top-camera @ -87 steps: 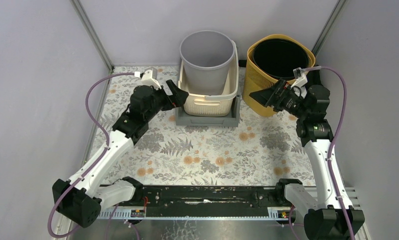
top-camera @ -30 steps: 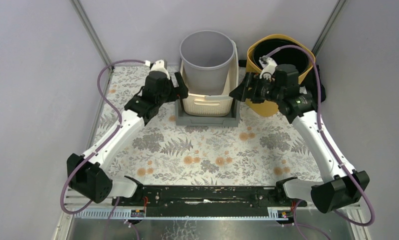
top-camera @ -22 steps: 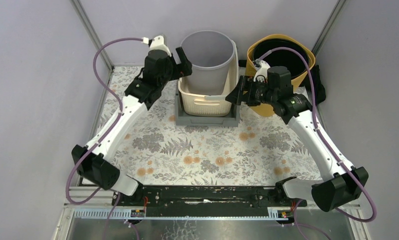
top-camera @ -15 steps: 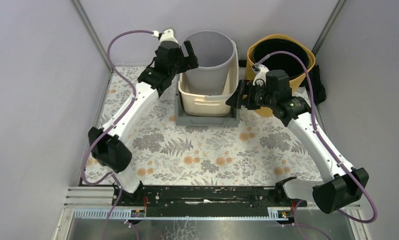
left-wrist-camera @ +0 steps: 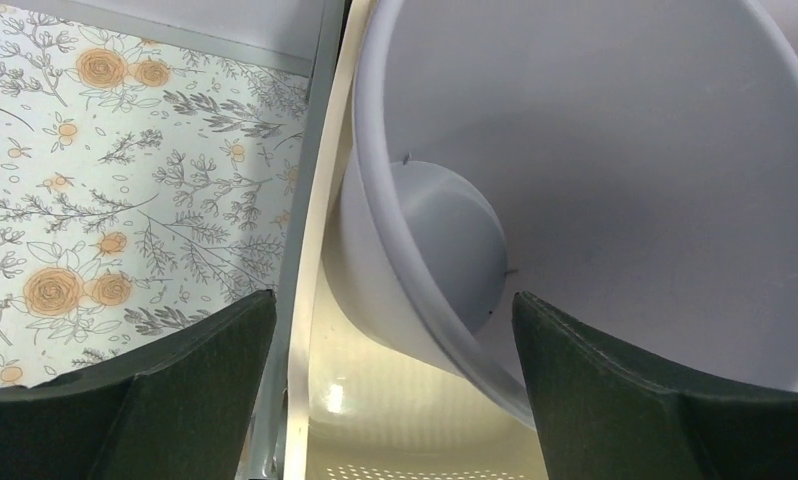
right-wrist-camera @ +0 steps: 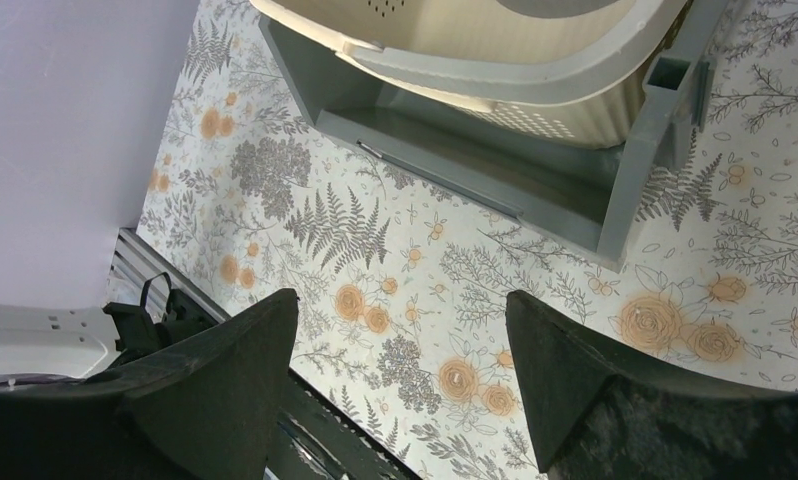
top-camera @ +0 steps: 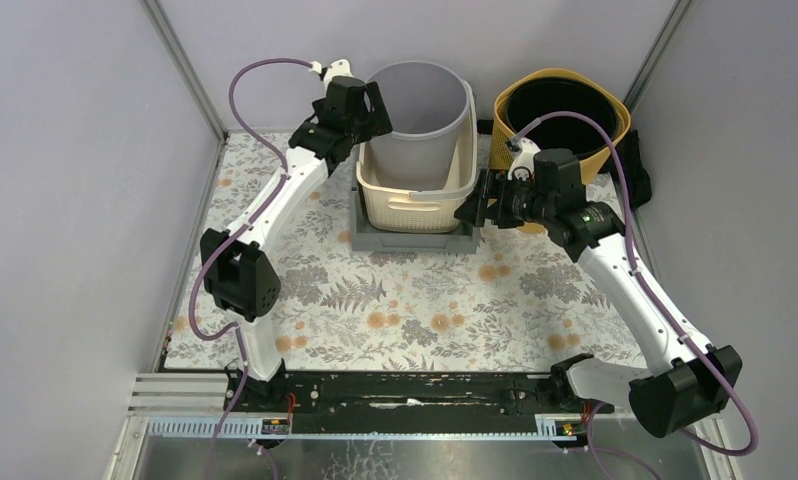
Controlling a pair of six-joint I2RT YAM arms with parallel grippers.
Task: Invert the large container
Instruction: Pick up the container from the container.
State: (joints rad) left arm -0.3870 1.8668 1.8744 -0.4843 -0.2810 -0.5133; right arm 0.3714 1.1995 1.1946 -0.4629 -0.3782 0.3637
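At the back of the floral-patterned surface (top-camera: 405, 300): the left arm stands further in than three seconds ago, when it sat beside the basket. Over the last half second the left fingers (top-camera: 379, 100) have edged closer onto the container's left rim. The right arm has sunk slightly toward the near side. The right fingers (top-camera: 475, 208) are now level with the right end of the basket.

Surroundings:
- The large grey round plastic container (top-camera: 416, 125) is upright, mouth up, inside a cream perforated plastic basket (top-camera: 415, 210).
- The basket sits in a grey rectangular tray (top-camera: 412, 241).
- A yellow perforated round bin with a black inside (top-camera: 560, 115) stands just right of them, behind the right arm.
- The basket walls hem in the container's lower part, and the left basket rim runs close by the outer left finger.

Container and fingers:
- The left fingers are spread wide and grasp nothing.
- In the left wrist view the container rim runs up between them, one finger outside over the basket edge and the other over the open mouth. I cannot tell whether they touch it.
- The right fingers are also wide apart and empty, with patterned surface between them. The tray corner and basket lie beyond their tips.
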